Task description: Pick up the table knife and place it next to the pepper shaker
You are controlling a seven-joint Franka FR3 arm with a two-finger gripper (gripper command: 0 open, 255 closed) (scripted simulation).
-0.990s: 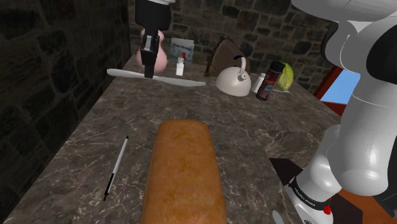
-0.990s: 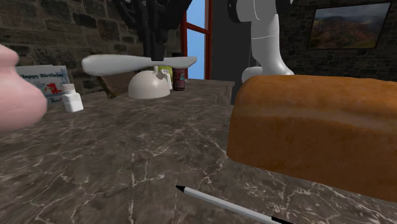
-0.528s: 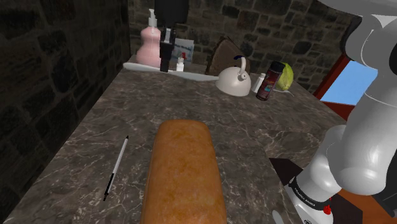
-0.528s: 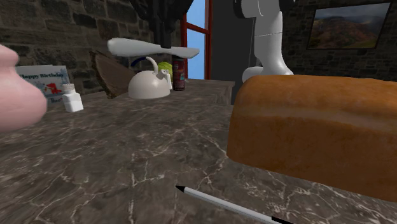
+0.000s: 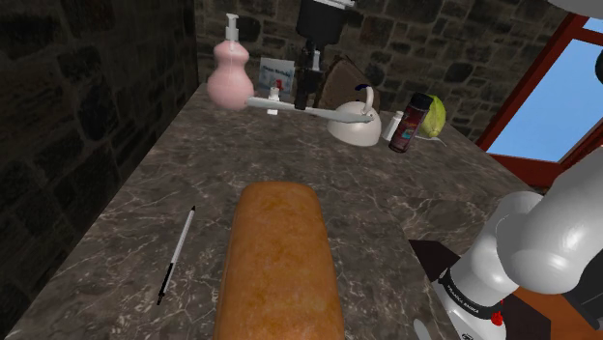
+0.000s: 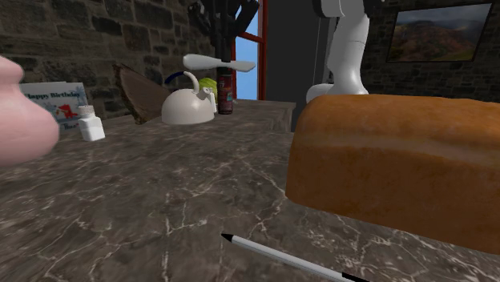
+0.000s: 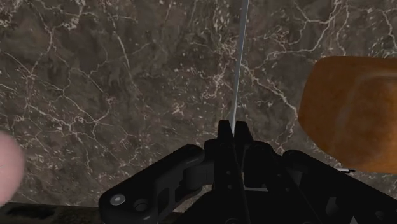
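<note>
- The gripper (image 7: 233, 130) is closed. Its two black fingers clamp the table knife (image 5: 275, 103) between them, with no gap visible at the blade.
- The hold sits near the middle of the knife's length. The knife extends roughly equally to both sides of the fingers and lies about level.
- The knife is in the air, clear of the dark marble counter (image 5: 387, 193). In the second exterior view it hangs above the white kettle (image 6: 189, 106).
- Handling, as a judgement: the knife looks rigid, slim, light and smooth. A smooth blade may pivot in a two-point clamp, so the mid-length hold is the correct one for balance.
- The dark, black-capped bottle (image 5: 409, 124), taken to be the pepper shaker, stands just past the kettle toward the shoulder view's right. It is tall and narrow, and a swinging knife end could tip it.
- The hand points straight down at the back of the counter. The white arm (image 5: 541, 241) rises from the stand and reaches over the counter.
</note>
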